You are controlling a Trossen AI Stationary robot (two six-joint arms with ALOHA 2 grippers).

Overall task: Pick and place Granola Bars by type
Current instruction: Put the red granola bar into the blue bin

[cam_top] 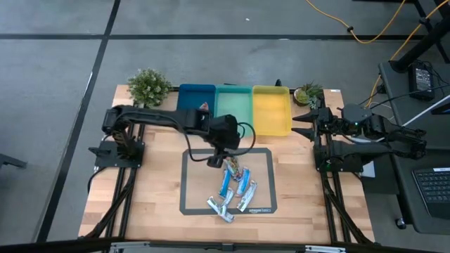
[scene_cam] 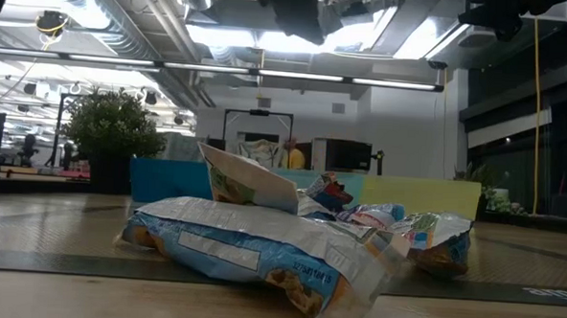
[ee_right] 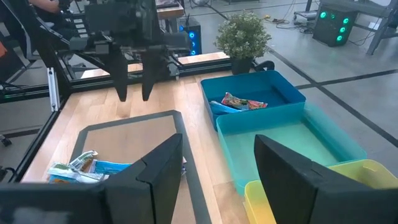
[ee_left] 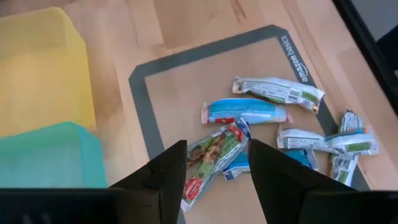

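Left gripper [cam_top: 216, 160] hovers above the far left part of the grey-bordered mat [cam_top: 264, 156], its fingers [ee_left: 163, 177] spread apart and holding nothing; directly beneath them lies a red/green multicoloured granola bar [ee_left: 212, 155], not touched. The remaining granola bars [cam_top: 234, 191] lie in a loose cluster on the mat: a blue-and-white bar [ee_left: 245, 111] just beyond the multicoloured one, a silver bar [ee_left: 278, 91] farther out, and several overlapping wrappers [ee_left: 339, 144] near the mat's edge; in the low view the pile [scene_cam: 289, 241] rests on the table surface, crumpled foil in front. One multicoloured bar [ee_right: 244, 102] already sits inside the blue bin [ee_right: 286, 93]; the teal bin [cam_top: 235, 114] and yellow bin [cam_top: 271, 112] stand beside it in a row at the table's far edge. Right gripper [cam_top: 298, 129] waits at the right side of the table near the yellow bin, fingers [ee_right: 160, 167] parted, empty. A potted plant [cam_top: 148, 86] stands at each far corner.
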